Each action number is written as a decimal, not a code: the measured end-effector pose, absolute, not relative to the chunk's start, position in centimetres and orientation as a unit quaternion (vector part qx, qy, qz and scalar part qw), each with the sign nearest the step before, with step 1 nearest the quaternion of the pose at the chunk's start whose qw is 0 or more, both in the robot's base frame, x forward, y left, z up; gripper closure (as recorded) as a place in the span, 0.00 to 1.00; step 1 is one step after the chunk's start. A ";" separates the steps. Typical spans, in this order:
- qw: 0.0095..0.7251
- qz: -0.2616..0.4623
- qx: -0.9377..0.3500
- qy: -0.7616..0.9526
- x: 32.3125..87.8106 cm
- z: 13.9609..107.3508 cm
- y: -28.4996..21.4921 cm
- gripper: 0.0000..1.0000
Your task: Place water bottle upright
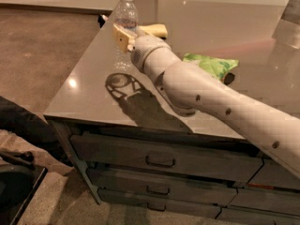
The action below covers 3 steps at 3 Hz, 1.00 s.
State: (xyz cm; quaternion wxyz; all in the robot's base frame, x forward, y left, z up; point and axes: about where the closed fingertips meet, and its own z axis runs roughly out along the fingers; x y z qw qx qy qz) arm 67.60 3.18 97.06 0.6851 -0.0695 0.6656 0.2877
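The water bottle point(125, 20), clear and ribbed with a white cap, is held upright just above the grey table top point(93, 95), near its far left edge. My gripper point(138, 33) is right at the bottle, at mid height. One tan finger point(122, 37) lies across the front of the bottle's lower half. The other finger point(153, 30) is hidden behind the bottle. The fingers are closed on the bottle. My white arm reaches in from the lower right across the table.
A green snack bag point(213, 64) lies on the table behind my arm. A pale upright object point(287, 20) is at the far right. A small dark thing point(102, 18) sits at the far left edge. Drawers point(159, 161) run below the top; dark items point(18, 172) lie on the floor at left.
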 end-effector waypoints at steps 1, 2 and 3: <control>0.692 0.276 -0.058 0.664 68.4 96.5 3.1 1.00; 0.698 0.262 -0.053 0.664 69.0 95.7 3.3 1.00; 0.706 0.246 -0.054 0.662 69.3 95.1 3.3 1.00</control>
